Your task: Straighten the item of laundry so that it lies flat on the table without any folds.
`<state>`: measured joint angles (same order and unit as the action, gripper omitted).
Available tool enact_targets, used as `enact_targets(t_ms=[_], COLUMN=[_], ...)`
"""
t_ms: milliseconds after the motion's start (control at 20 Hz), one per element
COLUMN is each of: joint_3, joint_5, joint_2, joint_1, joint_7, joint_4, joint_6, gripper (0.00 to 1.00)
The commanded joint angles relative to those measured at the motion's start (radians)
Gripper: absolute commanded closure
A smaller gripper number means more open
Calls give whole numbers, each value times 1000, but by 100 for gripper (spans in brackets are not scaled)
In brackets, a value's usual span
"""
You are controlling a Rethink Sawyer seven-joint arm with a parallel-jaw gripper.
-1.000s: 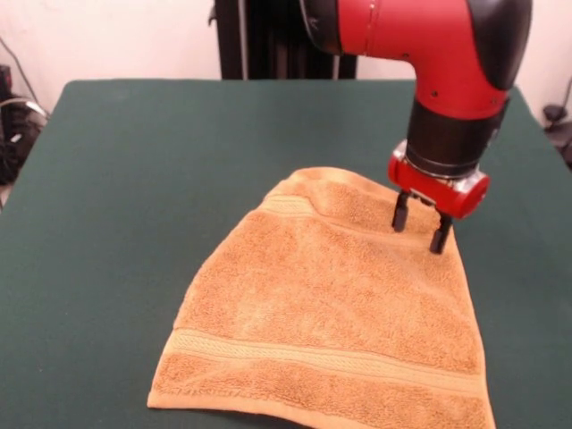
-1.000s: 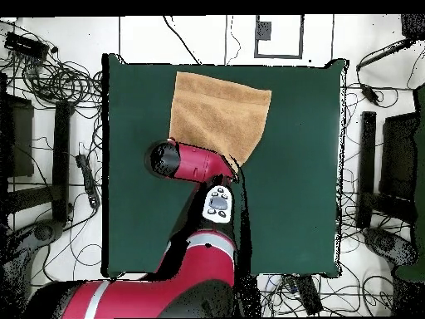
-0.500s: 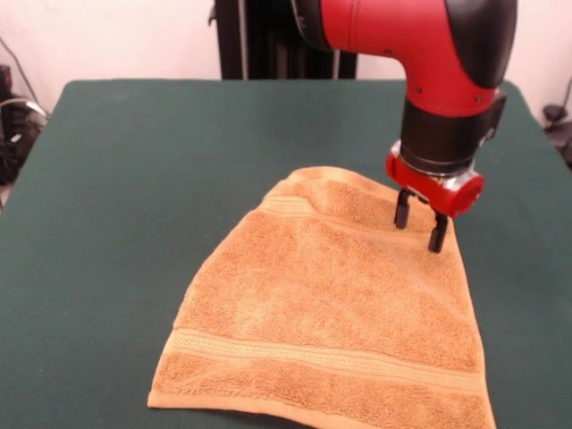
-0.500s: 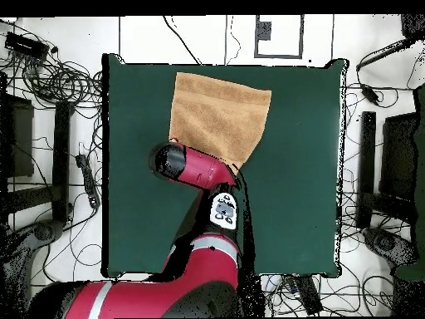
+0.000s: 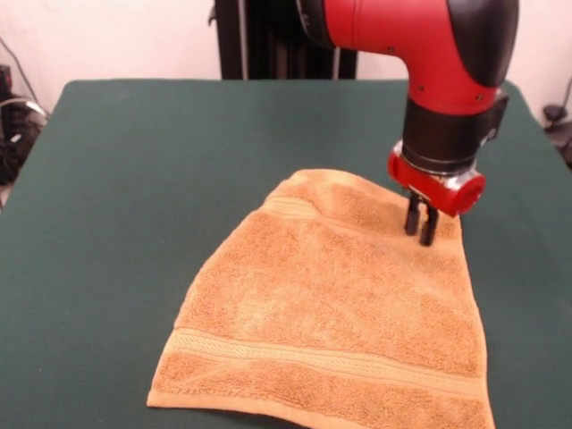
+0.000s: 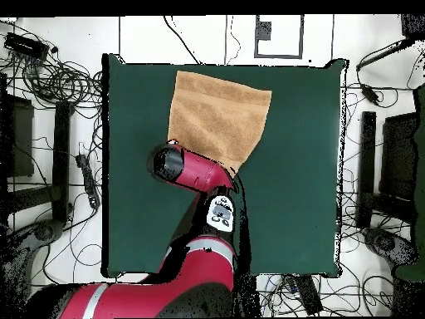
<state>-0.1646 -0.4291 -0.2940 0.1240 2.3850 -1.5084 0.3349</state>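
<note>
Golden-orange terry towel, 1 item, spread on the dark green table, right of centre in the front view; far end narrower than near end, 2 woven bands visible. Near-right corner cut off by the picture's edge. Wide bare felt to the left and far side. Gripper: fingers drawn together, tips pressed into the towel's far-right corner, pinching the cloth. Overhead view: red arm hides the gripper and that corner.

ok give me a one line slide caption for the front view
Red robot arm's gripper pinches the far corner of an orange towel spread on a green table.
</note>
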Motion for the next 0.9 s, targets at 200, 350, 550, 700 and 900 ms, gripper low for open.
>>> enact_targets(t_ms=[200, 350, 550, 700, 900], joint_3=[154, 173, 194, 206, 175], joint_5=[-47, -67, -102, -125, -147], joint_2=[157, 155, 148, 145, 147], joint_1=[58, 59, 63, 65, 86], joint_7=[219, 236, 268, 280, 274], joint_4=[-125, -135, -156, -167, -155], joint_6=[-116, -126, -140, -155, -116], gripper=[100, 100, 100, 100, 100])
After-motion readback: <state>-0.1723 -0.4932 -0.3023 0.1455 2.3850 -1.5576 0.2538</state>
